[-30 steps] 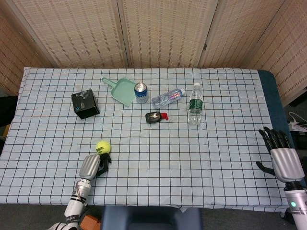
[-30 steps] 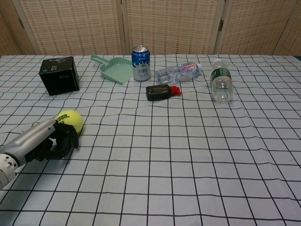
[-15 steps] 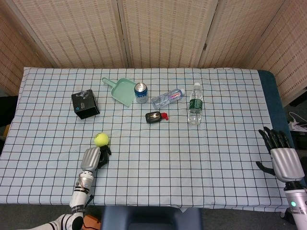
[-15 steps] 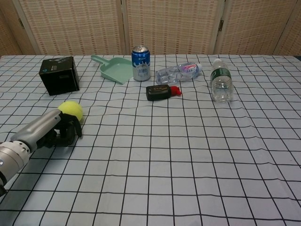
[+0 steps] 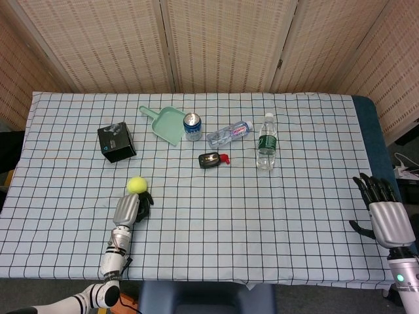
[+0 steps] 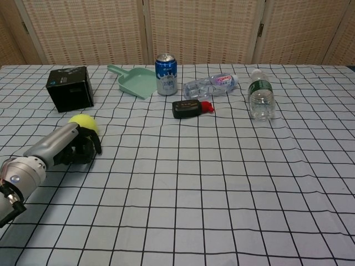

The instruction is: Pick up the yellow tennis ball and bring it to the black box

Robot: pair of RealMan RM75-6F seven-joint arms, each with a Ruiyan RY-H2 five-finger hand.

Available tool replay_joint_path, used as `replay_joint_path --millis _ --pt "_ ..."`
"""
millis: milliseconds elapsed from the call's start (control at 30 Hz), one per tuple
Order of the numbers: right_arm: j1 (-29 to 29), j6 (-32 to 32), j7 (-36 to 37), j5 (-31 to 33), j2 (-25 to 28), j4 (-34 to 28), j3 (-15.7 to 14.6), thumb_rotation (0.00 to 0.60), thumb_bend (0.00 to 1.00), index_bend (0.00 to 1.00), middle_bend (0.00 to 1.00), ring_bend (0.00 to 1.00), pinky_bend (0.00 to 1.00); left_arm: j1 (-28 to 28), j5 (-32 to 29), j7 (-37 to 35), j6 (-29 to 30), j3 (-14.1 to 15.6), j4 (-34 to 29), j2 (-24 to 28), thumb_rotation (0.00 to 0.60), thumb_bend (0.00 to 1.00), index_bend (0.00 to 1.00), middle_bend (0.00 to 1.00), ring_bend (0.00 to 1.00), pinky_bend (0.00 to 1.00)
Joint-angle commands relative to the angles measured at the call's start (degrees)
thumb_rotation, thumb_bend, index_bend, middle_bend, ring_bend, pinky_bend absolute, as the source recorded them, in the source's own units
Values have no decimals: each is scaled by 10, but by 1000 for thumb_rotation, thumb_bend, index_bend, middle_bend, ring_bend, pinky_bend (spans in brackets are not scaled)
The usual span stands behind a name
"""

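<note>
The yellow tennis ball [image 5: 137, 184] [image 6: 84, 122] lies on the checked cloth, between my left hand and the black box [image 5: 116, 141] [image 6: 70, 88]. My left hand [image 5: 129, 208] [image 6: 69, 145] lies low on the table just behind the ball, fingers curled in with nothing in them. Its fingertips are at the ball's near side, and the hand hides the ball's lower part in the chest view. My right hand [image 5: 383, 212] hangs past the table's right front corner, fingers apart and empty; only the head view shows it.
A green dustpan [image 5: 166, 124], a blue can [image 5: 192, 126], a lying clear bottle [image 5: 229, 133], a lying water bottle [image 5: 265, 142] and a small black device with a red tag [image 5: 212, 159] stand across the back middle. The table's front edge [image 5: 196, 280] is close behind my left hand.
The ball has rolled away from me toward the black box. My left hand has followed it forward, fingers still curled. The right hand has not moved.
</note>
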Motion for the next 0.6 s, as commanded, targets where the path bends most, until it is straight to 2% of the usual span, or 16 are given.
replay_joint_path --millis 33,600 --pt "0 -1 0 0 0 0 0 600 107 34 0 0 0 -10 -1 6 -5 -4 13 -1 600 735 548 632 627 907" --pt "2 -6 0 4 0 1 0 600 107 34 0 0 0 -60 -29 33 -37 -31 60 -11 600 737 545 631 627 906"
